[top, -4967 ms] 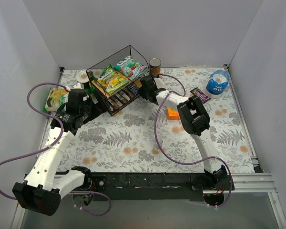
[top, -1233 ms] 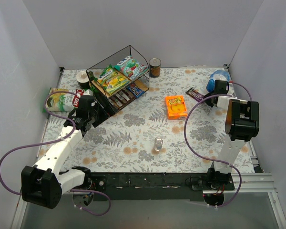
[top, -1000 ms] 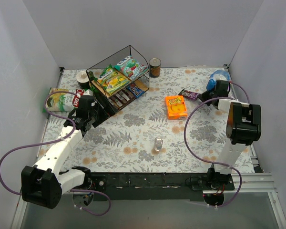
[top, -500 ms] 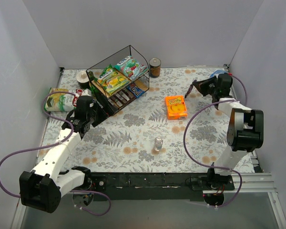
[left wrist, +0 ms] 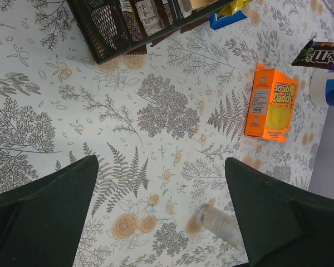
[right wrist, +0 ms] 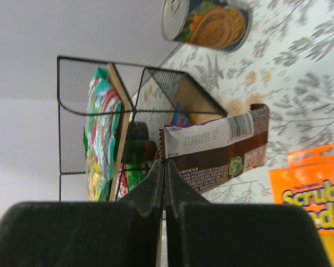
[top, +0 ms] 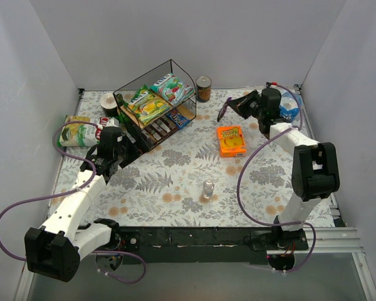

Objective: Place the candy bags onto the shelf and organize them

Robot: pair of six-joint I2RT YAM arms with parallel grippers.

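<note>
The shelf [top: 155, 111], black wire with wooden boards, stands at the back left. Its top board holds a green-yellow bag [top: 147, 104] and a teal-white bag [top: 171, 88]. The lower board holds dark brown wrappers [top: 158, 130] and a small blue pack [top: 177, 118]. My right gripper [top: 243, 104] is shut on the edge of a purple-brown wrapper [top: 228, 108] and holds it in the air right of the shelf. The wrapper [right wrist: 217, 151] hangs in front of the shelf [right wrist: 122, 111] in the right wrist view. My left gripper [top: 120, 150] is open and empty over the mat, in front of the shelf [left wrist: 128, 22].
An orange box [top: 231, 140] lies mid-table and a small clear bottle [top: 208, 188] stands nearer me. A can [top: 203, 88] stands right of the shelf, and a round blue pouch [top: 289, 109] sits at the back right. A green-yellow bag [top: 80, 132] and a cup [top: 108, 101] are left of the shelf.
My right gripper has lifted the purple-brown wrapper off the mat by the blue pouch and carried it left toward the shelf. The left arm has barely moved.
</note>
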